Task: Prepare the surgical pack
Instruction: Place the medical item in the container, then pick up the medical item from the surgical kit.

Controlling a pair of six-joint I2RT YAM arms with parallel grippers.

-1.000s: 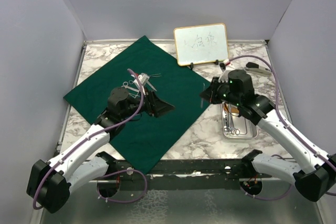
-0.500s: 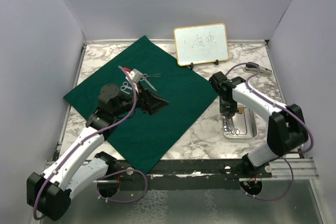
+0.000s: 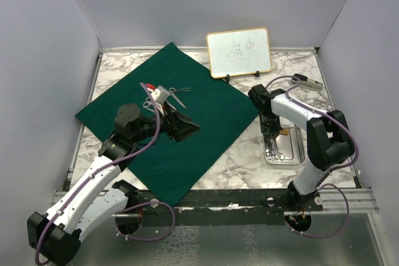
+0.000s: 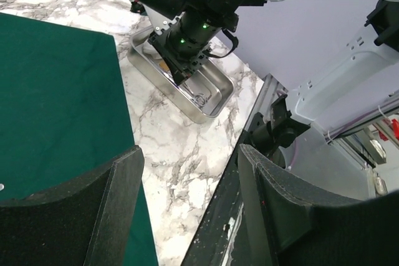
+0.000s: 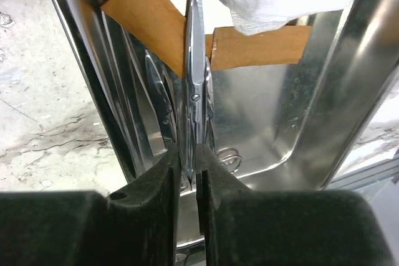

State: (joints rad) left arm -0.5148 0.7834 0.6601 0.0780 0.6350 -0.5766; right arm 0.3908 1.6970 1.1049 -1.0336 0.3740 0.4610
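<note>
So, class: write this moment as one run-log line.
left gripper: jaws open, empty, above green cloth | right gripper: jaws astride scissors in steel tray | grip: unclear

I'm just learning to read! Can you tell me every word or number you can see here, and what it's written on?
Whiteboard: a few dark handwritten marks, too small and blurred to read.
Green cloth: no writing.
Steel tray: no writing that I can make out.
No other labels, brands or numbers can be read.
</note>
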